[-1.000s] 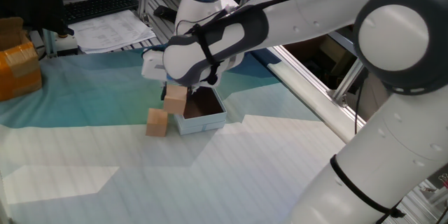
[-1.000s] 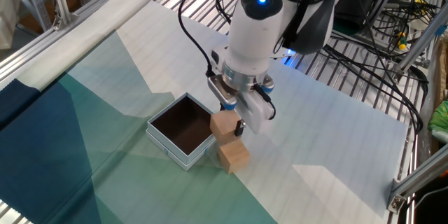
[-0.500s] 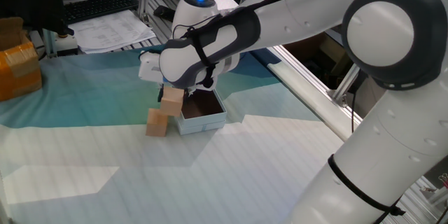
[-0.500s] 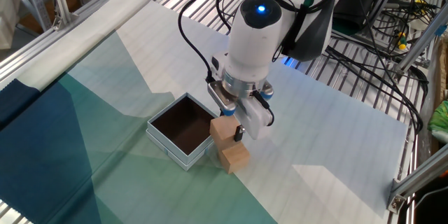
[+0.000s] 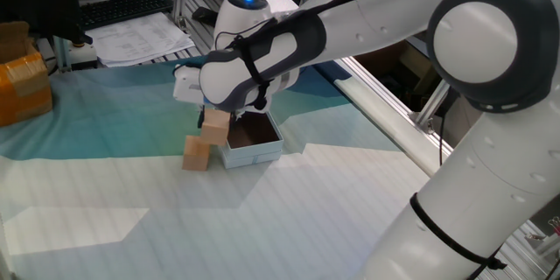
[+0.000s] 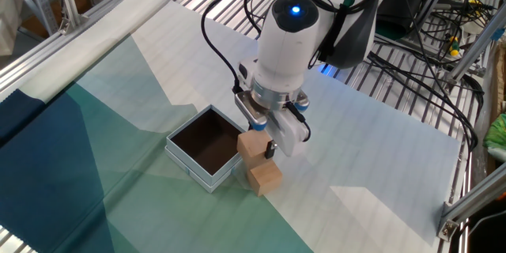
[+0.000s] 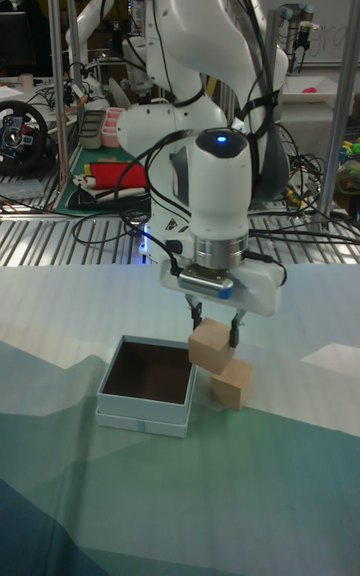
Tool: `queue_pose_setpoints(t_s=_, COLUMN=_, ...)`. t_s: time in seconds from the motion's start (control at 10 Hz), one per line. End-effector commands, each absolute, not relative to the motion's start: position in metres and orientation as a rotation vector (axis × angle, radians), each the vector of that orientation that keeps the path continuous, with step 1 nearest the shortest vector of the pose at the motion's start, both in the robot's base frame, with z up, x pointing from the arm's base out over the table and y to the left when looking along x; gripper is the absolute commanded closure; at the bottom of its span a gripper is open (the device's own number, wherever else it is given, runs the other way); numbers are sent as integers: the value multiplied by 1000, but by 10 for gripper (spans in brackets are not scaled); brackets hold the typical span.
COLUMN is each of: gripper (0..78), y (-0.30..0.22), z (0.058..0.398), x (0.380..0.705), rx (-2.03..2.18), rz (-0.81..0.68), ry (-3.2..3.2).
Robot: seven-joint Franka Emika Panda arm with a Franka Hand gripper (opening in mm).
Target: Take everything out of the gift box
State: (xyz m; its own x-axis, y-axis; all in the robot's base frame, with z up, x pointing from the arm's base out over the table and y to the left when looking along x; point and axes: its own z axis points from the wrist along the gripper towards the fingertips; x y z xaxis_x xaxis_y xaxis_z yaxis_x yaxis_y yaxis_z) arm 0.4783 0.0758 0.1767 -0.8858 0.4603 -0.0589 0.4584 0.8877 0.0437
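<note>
The gift box [image 6: 207,149] shows empty; your gripper [image 7: 214,334], clamped on the second cube [image 7: 208,347], must set it on top of the first cube [image 7: 230,383] and release.

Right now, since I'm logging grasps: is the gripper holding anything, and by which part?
Yes. The gripper holds one wooden cube, its fingers pinching the cube's upper sides, above the second cube beside the gift box.

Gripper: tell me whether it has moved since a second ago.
Yes. The gripper with its held cube has shifted slightly left and down, away from the gift box and toward the cube on the cloth.
</note>
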Motion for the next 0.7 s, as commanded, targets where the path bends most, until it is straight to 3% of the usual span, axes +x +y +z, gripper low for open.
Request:
queue_pose_setpoints(t_s=0.1, gripper=763, y=76, z=178, x=479, rx=572, rz=36, ry=3037)
queue_pose_setpoints(t_s=0.7, gripper=763, y=100, z=178, x=471, rx=518, rz=40, ry=3058)
